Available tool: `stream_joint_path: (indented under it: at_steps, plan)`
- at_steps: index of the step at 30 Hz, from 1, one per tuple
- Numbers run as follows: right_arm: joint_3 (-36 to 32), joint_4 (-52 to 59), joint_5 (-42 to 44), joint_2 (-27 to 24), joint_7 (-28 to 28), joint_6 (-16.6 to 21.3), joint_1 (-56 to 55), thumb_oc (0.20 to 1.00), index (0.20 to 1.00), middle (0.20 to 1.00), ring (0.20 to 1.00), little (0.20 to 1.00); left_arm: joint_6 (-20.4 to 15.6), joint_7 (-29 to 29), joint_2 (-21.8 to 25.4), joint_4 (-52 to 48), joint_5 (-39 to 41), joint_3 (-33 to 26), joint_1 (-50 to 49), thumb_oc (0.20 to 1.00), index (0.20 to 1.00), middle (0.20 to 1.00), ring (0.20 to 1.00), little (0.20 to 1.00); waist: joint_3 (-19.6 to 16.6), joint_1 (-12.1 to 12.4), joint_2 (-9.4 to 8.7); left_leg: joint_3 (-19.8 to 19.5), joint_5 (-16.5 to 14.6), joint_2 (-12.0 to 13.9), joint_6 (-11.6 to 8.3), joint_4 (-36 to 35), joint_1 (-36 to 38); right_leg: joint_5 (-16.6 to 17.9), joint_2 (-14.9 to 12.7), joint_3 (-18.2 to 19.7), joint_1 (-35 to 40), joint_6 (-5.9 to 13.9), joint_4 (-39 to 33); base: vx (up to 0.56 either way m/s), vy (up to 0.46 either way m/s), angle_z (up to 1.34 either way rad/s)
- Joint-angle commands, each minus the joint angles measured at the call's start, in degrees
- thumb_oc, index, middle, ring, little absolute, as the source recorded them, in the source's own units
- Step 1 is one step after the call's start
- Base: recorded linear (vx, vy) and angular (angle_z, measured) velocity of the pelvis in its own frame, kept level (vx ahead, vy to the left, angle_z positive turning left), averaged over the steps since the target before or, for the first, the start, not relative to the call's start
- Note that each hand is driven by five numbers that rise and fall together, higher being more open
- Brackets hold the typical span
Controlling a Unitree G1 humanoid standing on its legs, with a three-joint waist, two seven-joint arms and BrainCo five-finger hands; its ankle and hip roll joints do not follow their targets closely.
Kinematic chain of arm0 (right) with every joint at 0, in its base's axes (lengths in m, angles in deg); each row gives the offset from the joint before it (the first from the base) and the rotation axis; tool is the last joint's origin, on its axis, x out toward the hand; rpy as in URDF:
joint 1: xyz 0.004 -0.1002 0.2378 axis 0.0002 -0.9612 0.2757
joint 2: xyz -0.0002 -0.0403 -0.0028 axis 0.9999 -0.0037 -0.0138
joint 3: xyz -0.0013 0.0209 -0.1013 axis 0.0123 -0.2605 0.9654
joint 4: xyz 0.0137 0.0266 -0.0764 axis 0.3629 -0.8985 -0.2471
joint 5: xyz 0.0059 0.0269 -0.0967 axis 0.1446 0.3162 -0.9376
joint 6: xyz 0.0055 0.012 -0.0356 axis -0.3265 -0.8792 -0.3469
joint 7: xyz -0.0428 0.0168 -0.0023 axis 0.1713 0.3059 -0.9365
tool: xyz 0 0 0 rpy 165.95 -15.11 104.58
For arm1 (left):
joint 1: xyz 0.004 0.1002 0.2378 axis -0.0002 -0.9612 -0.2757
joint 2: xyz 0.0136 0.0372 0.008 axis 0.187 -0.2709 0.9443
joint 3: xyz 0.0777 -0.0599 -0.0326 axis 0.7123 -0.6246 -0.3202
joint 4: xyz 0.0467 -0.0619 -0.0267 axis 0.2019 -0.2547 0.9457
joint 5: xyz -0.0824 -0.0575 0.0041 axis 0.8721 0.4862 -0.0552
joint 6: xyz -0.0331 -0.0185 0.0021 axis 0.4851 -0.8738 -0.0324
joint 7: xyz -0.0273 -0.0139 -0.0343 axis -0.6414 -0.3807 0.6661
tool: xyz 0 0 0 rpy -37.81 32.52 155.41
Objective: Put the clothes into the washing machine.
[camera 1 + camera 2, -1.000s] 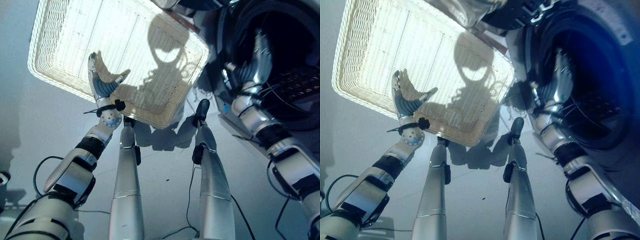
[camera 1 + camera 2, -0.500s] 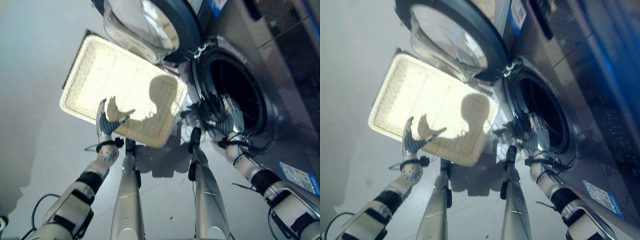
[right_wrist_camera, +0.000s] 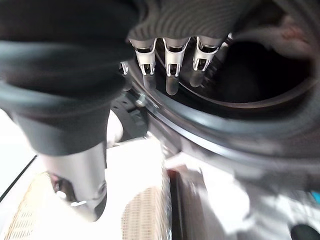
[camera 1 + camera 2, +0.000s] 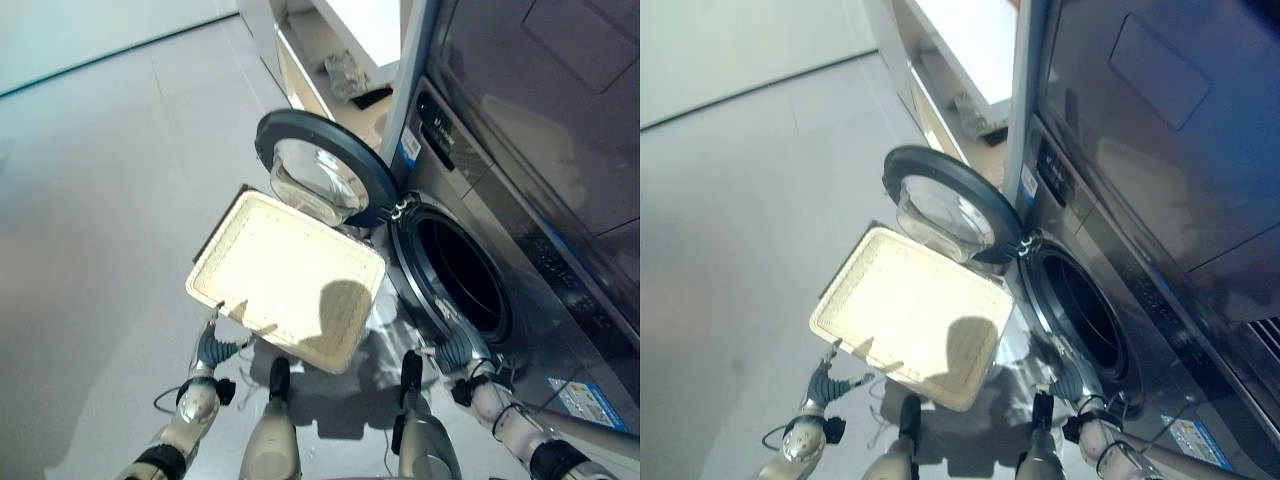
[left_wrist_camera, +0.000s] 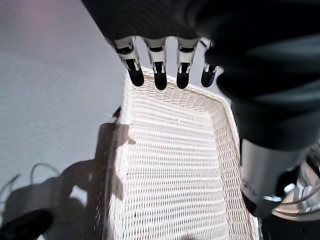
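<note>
Camera had pulled back; basket [image 4: 285, 280] sat empty by washer [image 4: 470, 270], door [image 4: 325, 180] open. Both hands, left [image 4: 212, 350] & right [image 4: 455, 352], were open, holding nothing. Loading prob. done.

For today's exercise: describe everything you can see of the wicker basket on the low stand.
The wicker basket is a shallow, rectangular tray of pale cream woven wicker with a low rim and rounded corners. It lies flat on a low dark stand, with nothing inside it, just below the washing machine's open round door. The left hand hovers by its near edge, fingers straight, apparently not touching.
</note>
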Motion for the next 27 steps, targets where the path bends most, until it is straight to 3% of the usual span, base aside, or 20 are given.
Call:
stream_joint_path:
  at_steps: [1, 4, 10, 11, 13, 27]
  plan:
    - [-1.5, -5.7, 10.6, 2.8, 9.0, -0.5, -2.1, 1.000, 1.000, 1.000, 1.000, 1.000, 1.7, -6.3, 0.4, 5.4, -1.0, 0.2, 0.3, 1.000, 1.000, 1.000, 1.000, 1.000, -8.2, 1.3, -2.55, 5.1, -2.3, -0.7, 2.57, 0.5, 1.2, -3.5, -1.9, -2.0, 2.1, 2.40, 3.1, 0.20, 0.000, -0.08]
    - [-4.6, -15.7, 13.7, 5.7, 14.1, -3.3, -3.5, 1.000, 1.000, 1.000, 1.000, 1.000, 5.0, -10.8, -0.8, 9.3, 0.0, -1.0, -1.2, 1.000, 1.000, 1.000, 1.000, 1.000, -12.2, 1.3, -2.02, 5.8, -2.9, -0.7, 2.72, 0.3, 3.9, -4.2, -1.7, -2.1, 4.9, 2.00, 2.5, 0.19, 0.008, -0.02]
    - [-10.0, -26.0, 16.5, 8.2, 18.4, -10.9, -3.4, 1.000, 1.000, 1.000, 1.000, 1.000, 10.4, -15.2, -2.3, 13.5, -3.3, -2.4, -3.1, 1.000, 1.000, 1.000, 1.000, 1.000, -15.7, 1.5, -1.78, 7.0, -4.1, -0.5, 2.76, 0.1, 6.7, -5.0, -1.1, -2.3, 8.0, 1.46, 1.3, 0.11, 0.003, 0.02]
    - [-10.9, -27.7, 16.2, 8.5, 19.1, -13.6, -3.3, 1.000, 1.000, 1.000, 1.000, 1.000, 12.7, -16.8, -2.8, 14.7, -1.4, -2.8, -3.3, 1.000, 1.000, 1.000, 1.000, 1.000, -16.3, 1.4, -1.77, 7.3, -4.4, -0.4, 2.79, 0.1, 7.2, -5.3, -1.0, -2.1, 8.3, 1.34, 1.3, 0.08, 0.003, 0.01]
    - [-11.9, -29.9, 15.2, 8.6, 19.6, -15.0, -3.3, 1.000, 1.000, 1.000, 1.000, 1.000, 16.1, -18.4, -3.4, 15.7, 3.2, -4.2, -3.7, 1.000, 1.000, 1.000, 1.000, 1.000, -16.8, 1.4, -1.72, 7.4, -4.7, -0.3, 2.89, 0.1, 7.8, -5.6, -0.8, -1.8, 8.8, 1.11, 1.4, 0.06, 0.000, 0.00]
    - [-14.9, -34.1, 16.5, 9.5, 21.4, -18.3, -3.1, 1.000, 1.000, 1.000, 1.000, 1.000, 18.8, -23.0, -5.0, 18.2, 3.1, -5.7, -4.5, 1.000, 1.000, 1.000, 1.000, 1.000, -18.7, 1.5, -1.86, 7.0, -5.7, 0.2, 2.96, 0.1, 9.3, -6.0, -0.1, -0.4, 9.8, 0.55, 0.5, 0.01, -0.003, 0.00]
